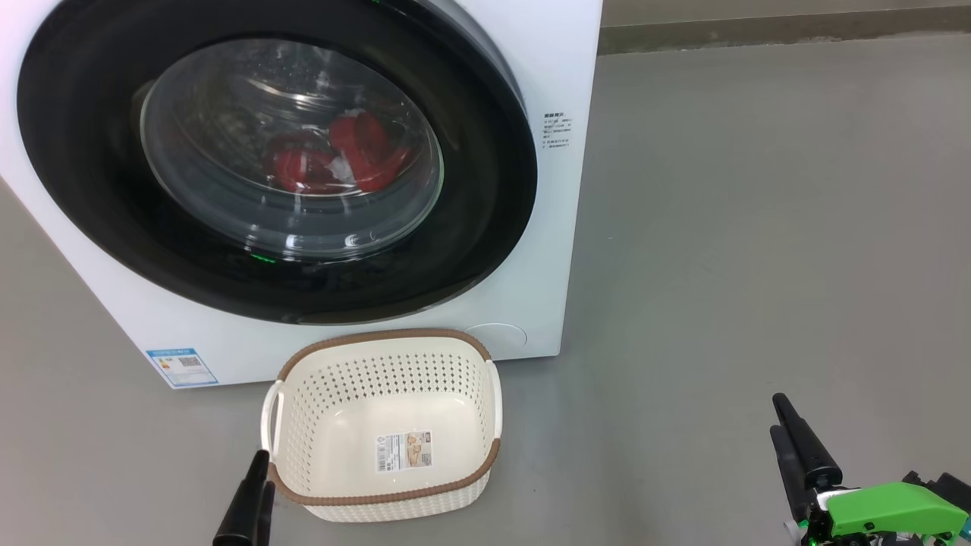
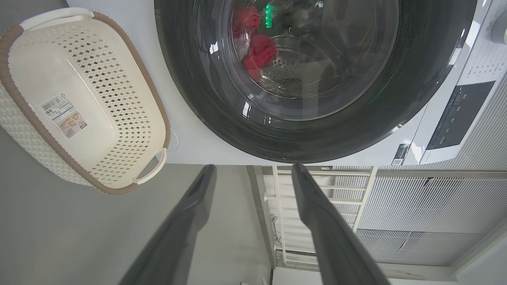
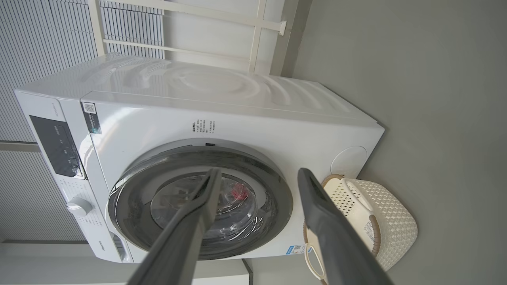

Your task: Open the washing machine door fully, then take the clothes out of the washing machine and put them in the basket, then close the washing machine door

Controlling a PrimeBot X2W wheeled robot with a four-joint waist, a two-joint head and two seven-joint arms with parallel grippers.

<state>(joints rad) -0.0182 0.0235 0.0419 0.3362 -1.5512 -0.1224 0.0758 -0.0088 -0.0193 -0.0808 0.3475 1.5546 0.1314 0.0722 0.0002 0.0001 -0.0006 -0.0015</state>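
Observation:
The white washing machine (image 1: 557, 68) stands at the upper left, and its black-rimmed door (image 1: 83, 159) lies closed against the front. Red clothes (image 1: 341, 159) show through the glass, low in the drum. The cream basket (image 1: 379, 335) sits empty on the floor just below the door, with a paper label on its bottom. My left gripper (image 1: 254, 489) hovers at the basket's near left corner. In the left wrist view it (image 2: 253, 168) is open and points at the door's rim (image 2: 190, 87). My right gripper (image 1: 781, 425) is far off to the right, open (image 3: 258, 172) and holding nothing.
Grey floor (image 1: 758, 227) stretches wide to the right of the machine. A control panel (image 3: 55, 146) and a dial (image 3: 79, 206) sit on the machine's top strip. A white railing (image 2: 317, 190) and a slatted wall (image 2: 435, 206) stand beyond the machine.

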